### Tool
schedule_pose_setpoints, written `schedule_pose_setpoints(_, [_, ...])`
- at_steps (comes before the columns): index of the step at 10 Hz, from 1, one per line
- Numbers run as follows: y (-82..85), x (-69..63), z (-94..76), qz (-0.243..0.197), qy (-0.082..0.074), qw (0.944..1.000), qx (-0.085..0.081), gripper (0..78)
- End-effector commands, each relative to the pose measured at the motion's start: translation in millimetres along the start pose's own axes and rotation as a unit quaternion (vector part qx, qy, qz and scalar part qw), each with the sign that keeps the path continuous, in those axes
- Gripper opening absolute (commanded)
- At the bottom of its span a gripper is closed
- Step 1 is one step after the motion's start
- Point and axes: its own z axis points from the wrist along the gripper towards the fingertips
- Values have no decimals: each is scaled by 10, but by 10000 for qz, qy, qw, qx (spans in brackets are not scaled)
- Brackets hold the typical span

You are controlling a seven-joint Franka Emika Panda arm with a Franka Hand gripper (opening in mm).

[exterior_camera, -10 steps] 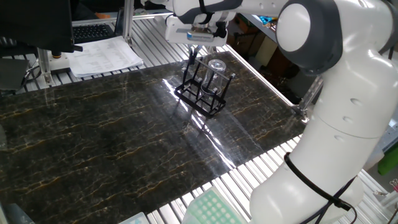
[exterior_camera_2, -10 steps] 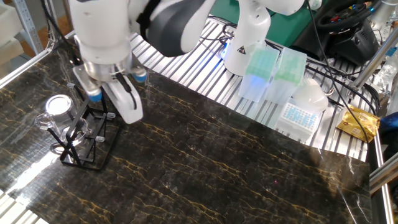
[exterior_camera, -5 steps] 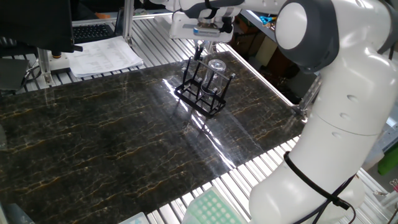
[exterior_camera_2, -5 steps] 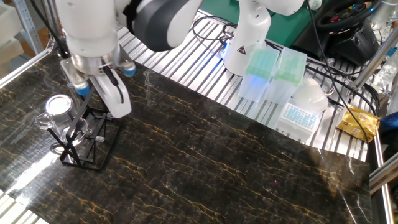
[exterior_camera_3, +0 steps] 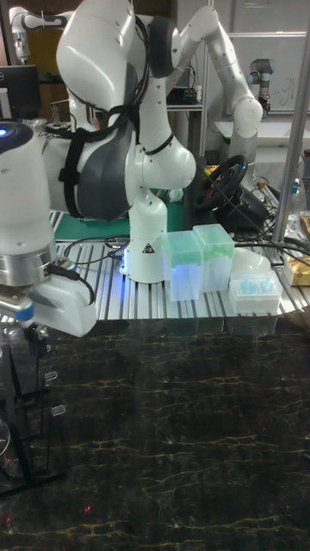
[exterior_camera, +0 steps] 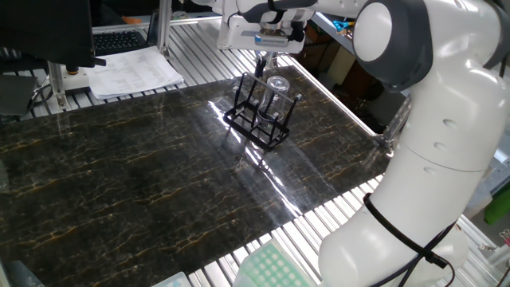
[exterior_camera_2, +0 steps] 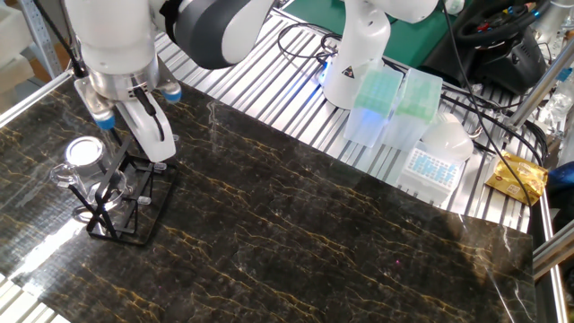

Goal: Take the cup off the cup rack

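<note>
The cup (exterior_camera_2: pixel 83 152) sits mouth-down on the rack (exterior_camera_2: pixel 121 199) near the surface's (exterior_camera_2: pixel 296 242) far left corner. Just right of the cup and above the rack hangs the end effector (exterior_camera_2: pixel 134 135); its fingers are closed.

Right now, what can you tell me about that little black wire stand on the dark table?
The cup rack is a small stand of thin black wire: a rectangular base frame with several slim upright pegs, some tipped in clear caps. It sits flat on the dark marbled table, near its far edge in one fixed view. A clear glass cup sits upside down over one peg, its base uppermost. The robot's tool hangs just above the rack; whether it touches is unclear.
</note>
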Motion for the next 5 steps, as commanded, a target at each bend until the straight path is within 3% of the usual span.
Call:
schedule_pose_setpoints(1, [-19, -16, -16, 62, 65, 9997, -217, 0])
schedule_pose_setpoints(2, [-19, -16, -16, 219, 101, 9996, -175, 0])
schedule_pose_setpoints(4, [-19, -16, -16, 106, 181, 9998, -65, 0])
schedule_pose_setpoints(5, [-19, -16, -16, 103, 112, 9999, -16, 0])
